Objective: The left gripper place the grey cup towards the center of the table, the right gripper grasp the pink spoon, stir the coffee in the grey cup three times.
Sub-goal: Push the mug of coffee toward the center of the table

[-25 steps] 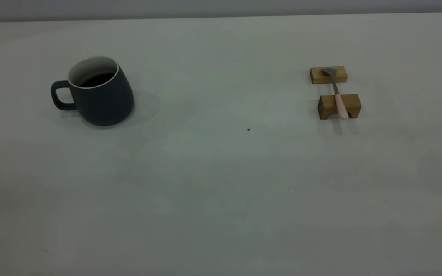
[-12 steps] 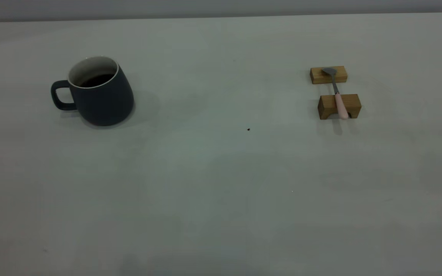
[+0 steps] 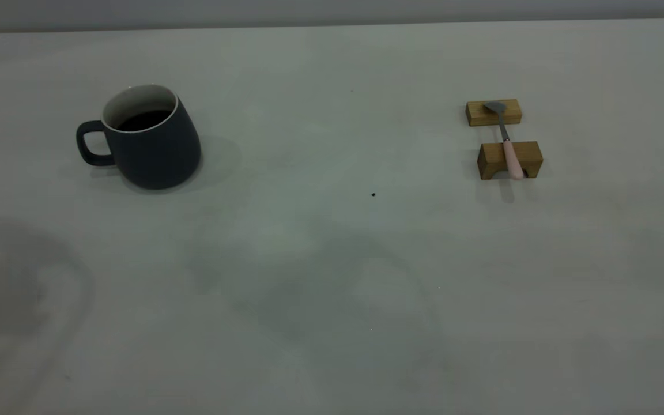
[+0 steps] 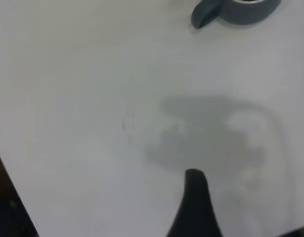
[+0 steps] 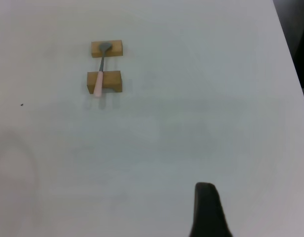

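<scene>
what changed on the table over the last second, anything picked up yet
Nothing picked up. Only new arm shadows have spread over the near table. The grey cup of coffee and the pink spoon on its wooden blocks stayed put.

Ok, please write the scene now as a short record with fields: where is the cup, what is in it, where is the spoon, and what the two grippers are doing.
cup: grey cup upright on the table, left side of the exterior view, handle facing the left edge
contents: dark coffee
spoon: pink spoon lying across two wooden blocks, right side, untouched
left gripper: one finger visible, above bare table, apart from the cup
right gripper: one finger visible, far from the spoon
task progress: not started
</scene>
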`<action>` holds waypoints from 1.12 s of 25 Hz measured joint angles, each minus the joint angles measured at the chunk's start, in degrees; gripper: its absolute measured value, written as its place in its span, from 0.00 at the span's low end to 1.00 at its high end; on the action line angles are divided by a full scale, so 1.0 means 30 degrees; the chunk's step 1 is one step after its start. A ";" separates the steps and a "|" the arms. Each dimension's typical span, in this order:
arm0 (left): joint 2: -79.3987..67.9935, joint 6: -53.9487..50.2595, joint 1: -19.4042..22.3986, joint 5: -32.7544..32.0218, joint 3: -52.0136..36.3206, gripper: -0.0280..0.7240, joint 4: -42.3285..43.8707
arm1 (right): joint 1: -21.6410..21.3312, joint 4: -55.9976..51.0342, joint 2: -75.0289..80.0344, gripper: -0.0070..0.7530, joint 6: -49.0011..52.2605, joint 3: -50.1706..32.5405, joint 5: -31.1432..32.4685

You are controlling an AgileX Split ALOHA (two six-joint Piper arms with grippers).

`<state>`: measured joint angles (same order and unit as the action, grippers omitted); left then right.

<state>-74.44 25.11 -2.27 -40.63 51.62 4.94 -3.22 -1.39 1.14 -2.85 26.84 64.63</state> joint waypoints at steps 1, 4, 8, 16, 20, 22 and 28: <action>-0.0773 0.0544 0.0000 0.0449 0.0199 0.92 -0.0087 | 0.0000 0.0000 0.0000 0.73 0.0000 0.0000 0.0000; -0.3644 0.1995 0.0000 0.1319 0.0879 0.91 -0.0279 | 0.0000 0.0000 0.0000 0.73 0.0000 0.0000 0.0000; -0.6988 0.5084 0.0000 0.1626 0.2329 0.91 -0.0304 | 0.0000 0.0000 0.0000 0.73 0.0000 0.0000 0.0000; -1.1720 1.0985 -0.0063 0.2123 0.4938 0.88 -0.0348 | 0.0000 0.0000 0.0000 0.73 0.0000 0.0000 0.0000; -1.3725 1.3065 -0.0063 0.2689 0.6134 0.85 -0.0348 | 0.0000 0.0000 0.0000 0.73 0.0000 0.0000 0.0000; -1.4668 1.3832 -0.0063 0.2920 0.6757 0.83 -0.0348 | 0.0000 0.0000 0.0000 0.73 0.0000 0.0000 0.0000; -1.6640 1.5186 -0.0063 0.3223 0.8301 0.81 -0.0348 | 0.0000 0.0000 0.0000 0.73 0.0000 0.0000 0.0000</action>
<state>-124.36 70.66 -2.45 -30.96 76.52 3.90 -3.22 -1.39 1.14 -2.85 26.84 64.63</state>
